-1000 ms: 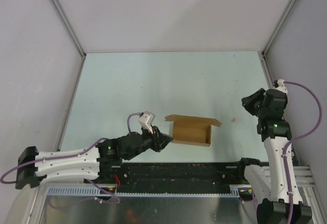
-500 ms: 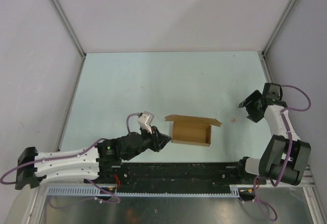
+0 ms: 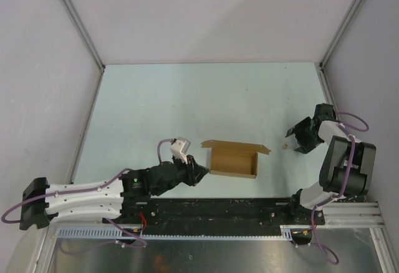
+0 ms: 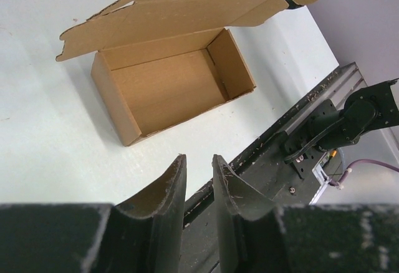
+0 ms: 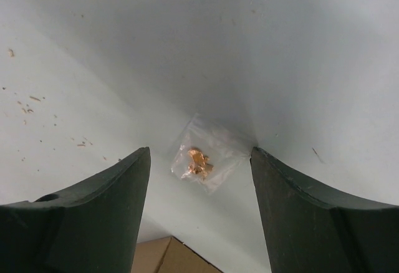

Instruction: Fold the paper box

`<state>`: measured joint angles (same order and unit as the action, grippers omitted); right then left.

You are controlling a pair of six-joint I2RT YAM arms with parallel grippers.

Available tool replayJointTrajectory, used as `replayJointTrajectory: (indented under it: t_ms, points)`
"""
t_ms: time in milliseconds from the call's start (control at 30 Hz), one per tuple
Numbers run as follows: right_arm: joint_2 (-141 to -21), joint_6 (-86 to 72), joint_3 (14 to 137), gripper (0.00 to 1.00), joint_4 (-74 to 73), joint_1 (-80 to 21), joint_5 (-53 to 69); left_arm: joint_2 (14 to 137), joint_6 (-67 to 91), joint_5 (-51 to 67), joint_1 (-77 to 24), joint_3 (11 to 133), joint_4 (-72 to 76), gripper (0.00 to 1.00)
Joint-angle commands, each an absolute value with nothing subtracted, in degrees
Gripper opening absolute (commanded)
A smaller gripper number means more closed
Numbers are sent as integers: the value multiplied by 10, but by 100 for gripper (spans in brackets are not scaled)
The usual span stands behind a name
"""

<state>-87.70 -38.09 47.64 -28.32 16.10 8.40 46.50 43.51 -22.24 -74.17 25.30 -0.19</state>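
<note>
Left wrist view: paper box (image 4: pixel 168 73), upper centre, lid raised; light, thin, easily creased, best gripped at the lid edge. Left gripper (image 4: pixel 198 182) nearly closed, empty; right gripper (image 5: pixel 199 179) spread, empty.

Pale, blue-tinted table (image 3: pixel 187 105), walled in on three sides. On it sits the paper box (image 3: pixel 234 161), brown, lid flap (image 4: pixel 206 2) standing open, near the front edge. Just to its right lies a small clear bag (image 5: pixel 209 154) with something orange inside. Tiny brown specks (image 5: pixel 28 101) dot the surface nearby.
</note>
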Motion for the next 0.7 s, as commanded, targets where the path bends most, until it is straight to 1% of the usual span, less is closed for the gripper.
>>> replayJointTrajectory:
  t_ms: [0,333,467,567,633,667]
  points:
    - [-884,-402,483,70,-258,161,62,461,440,-226,-739,257,4,28]
    - [-924,-404,483,66,-249,159,42,454,450,-229,-740,244,4,28]
    - [-928,-402,482,59,-245,156,45,447,454,-233,-739,239,4,28]
    - [-927,-397,481,50,-245,152,43,444,454,-234,-739,237,4,28]
    - [-926,-395,480,46,-244,149,44,444,454,-233,-739,237,4,28]
    - [-925,-394,480,42,-245,148,44,444,454,-232,-739,237,4,28]
